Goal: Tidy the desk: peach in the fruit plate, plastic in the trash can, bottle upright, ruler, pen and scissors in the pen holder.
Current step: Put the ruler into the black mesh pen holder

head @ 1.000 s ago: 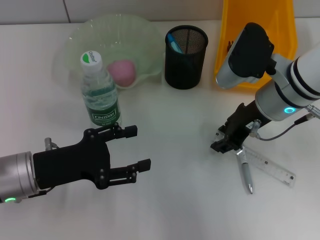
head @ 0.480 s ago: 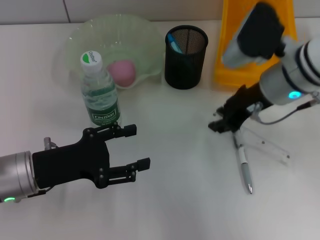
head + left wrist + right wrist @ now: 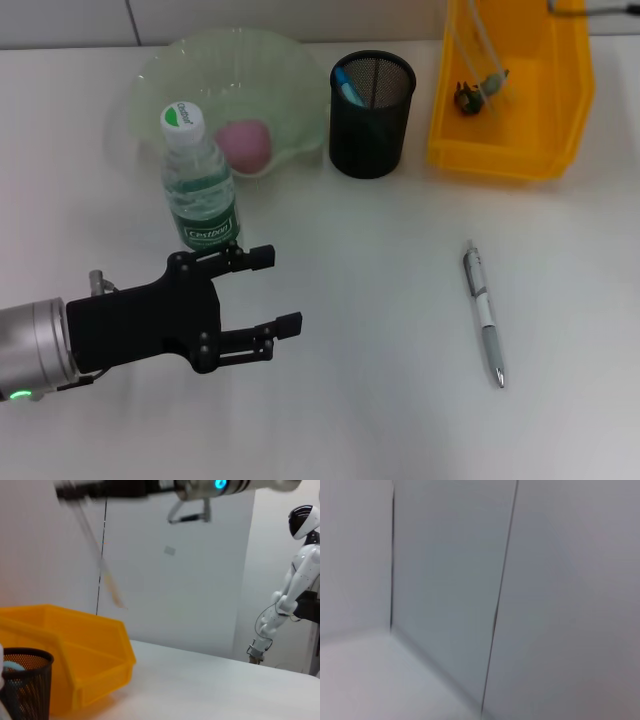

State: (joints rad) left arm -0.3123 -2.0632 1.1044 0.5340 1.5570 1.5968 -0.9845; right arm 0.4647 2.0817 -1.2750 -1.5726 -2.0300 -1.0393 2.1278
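Observation:
The silver pen [image 3: 483, 312] lies on the table at the right. My right gripper [image 3: 67, 491] is high above the yellow trash can [image 3: 560, 110] [image 3: 75, 645], shut on the clear ruler [image 3: 102, 560] [image 3: 466, 40], which hangs down from it. The black mesh pen holder [image 3: 372, 120] [image 3: 22, 682] holds a blue-handled item [image 3: 346, 86]; I cannot tell if it is the scissors. The bottle [image 3: 201, 185] stands upright. The pink peach [image 3: 245, 143] rests in the green fruit plate [image 3: 170, 70]. A small dark and green scrap [image 3: 472, 93] lies in the trash can. My left gripper [image 3: 270, 292] hovers open in front of the bottle.
A white humanoid robot [image 3: 292, 580] stands far off beyond the table. The right wrist view shows wall panels and a white surface below them. The trash can sits just right of the pen holder.
The right gripper has lifted the ruler off the table, leaving the pen, and swung up and back out of the head view over the trash can. The left arm has stayed put.

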